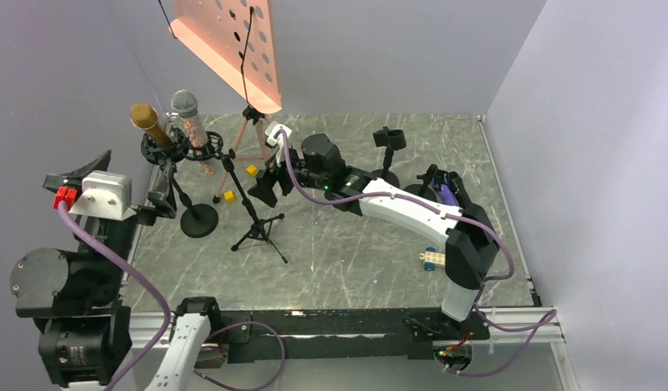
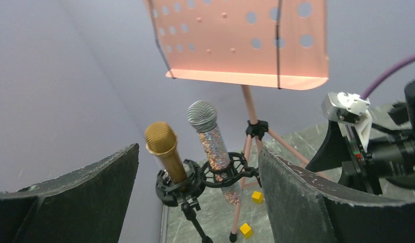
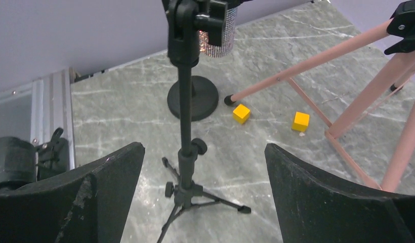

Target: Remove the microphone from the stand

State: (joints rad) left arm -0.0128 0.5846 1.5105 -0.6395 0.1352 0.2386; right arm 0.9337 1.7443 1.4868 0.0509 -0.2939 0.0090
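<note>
**A:** How do the tools stand?

**B:** The right tool [image 3: 204,147] is spread wide and pinches nothing. It sits low, just right of the tripod stand [image 3: 185,152]. The stand's pole shows between its fingers, apart from both. The left tool [image 2: 198,149] is likewise spread and empty. It is on the tripod stand's left, looking up at the microphones.

**A:** And the holders?

**B:** There are two black clips [image 2: 177,185]. The one atop the tripod stand grips the glitter microphone [image 2: 210,136], which leans slightly. Just left of it, the clip on the round-base stand [image 1: 199,220] grips the gold microphone [image 2: 165,152]. Both microphones are seated.

**A:** What crowds them?

**B:** A pink music stand [image 1: 233,41] rises just behind the tripod stand, its legs splayed on the surface [image 1: 355,244]. Two yellow cubes [image 3: 241,113] lie among those legs. Well to the tripod stand's right are a small black clip stand [image 1: 389,138] and, nearer the front, a white-and-blue block [image 1: 432,259].
</note>
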